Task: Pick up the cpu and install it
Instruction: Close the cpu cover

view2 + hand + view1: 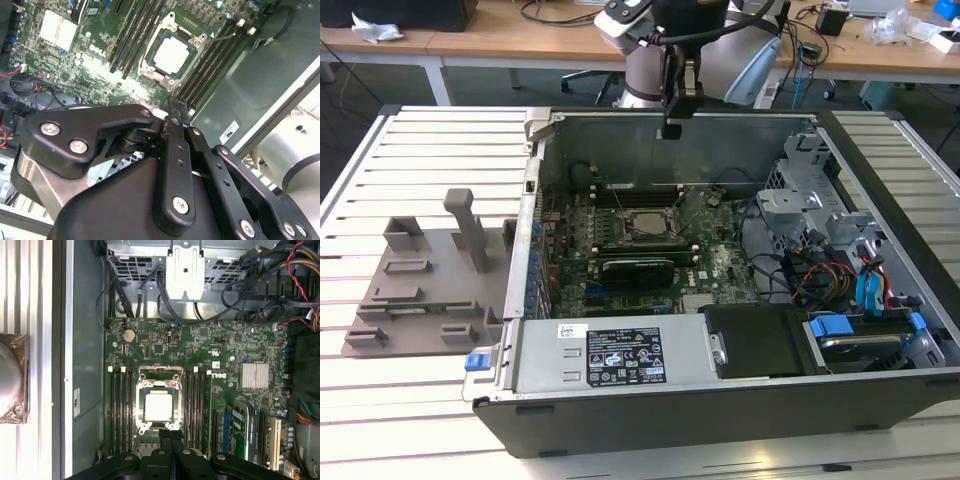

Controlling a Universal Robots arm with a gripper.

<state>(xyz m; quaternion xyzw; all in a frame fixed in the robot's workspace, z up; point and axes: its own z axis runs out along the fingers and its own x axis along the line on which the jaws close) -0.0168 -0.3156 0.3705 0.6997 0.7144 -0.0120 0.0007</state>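
The jaws of my black two-finger gripper (171, 432) are together, tip against tip, with nothing between them. In the exterior view the gripper (671, 131) hangs above the far wall of the open dark-grey computer case (720, 425), well clear of the board.

The cpu, a small square chip with a silver-grey metal top (160, 407), lies inside the bare metal socket frame (160, 372) on the green motherboard (165, 347), apart from the fingers. The rows of long black memory slots (119, 410) run along both sides of it.

By my reading the chip is already placed, so the step in hand is a matter of seating. I would judge it well done if the chip sits flat and square with an even margin to the frame all round. Any arm travel should be straight up and down, so the fingers miss the frame and the slots.

The first wrist view looks straight down and lets me check that squareness. The second wrist view sees the cpu (171, 54) at a slant, which helps judge tilt. The exterior view gives me the gripper's height, and it takes in the grey plastic tray with upright posts (420, 280) on the slatted table at the exterior view's left.
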